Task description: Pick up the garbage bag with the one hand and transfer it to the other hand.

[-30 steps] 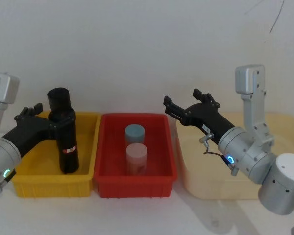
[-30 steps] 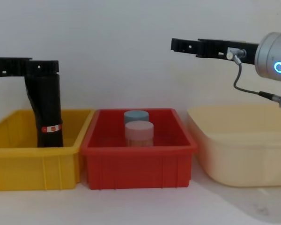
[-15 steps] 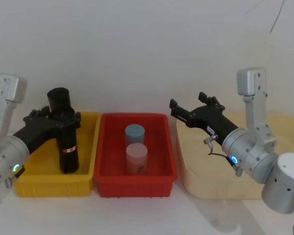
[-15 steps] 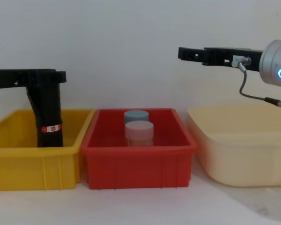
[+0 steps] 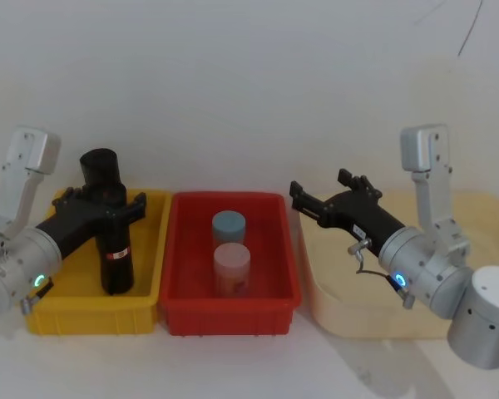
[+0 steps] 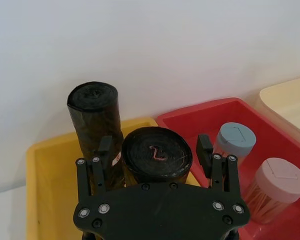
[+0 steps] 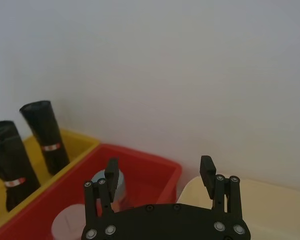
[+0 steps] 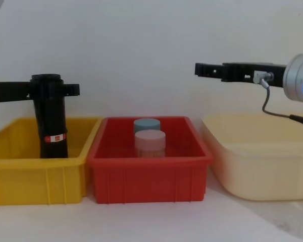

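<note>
The left black two-finger gripper (image 6: pixel 155 144) is open, its fingers flanking the top of the tightly rolled black plastic garbage bag (image 6: pixel 157 159). The bag stands upright in the yellow plastic bin (image 5: pixel 91 314) just left of the red plastic bin (image 5: pixel 233 314). The right slim black gripper (image 8: pixel 199 69) hangs spread and empty high over the red bin's right rim.
</note>
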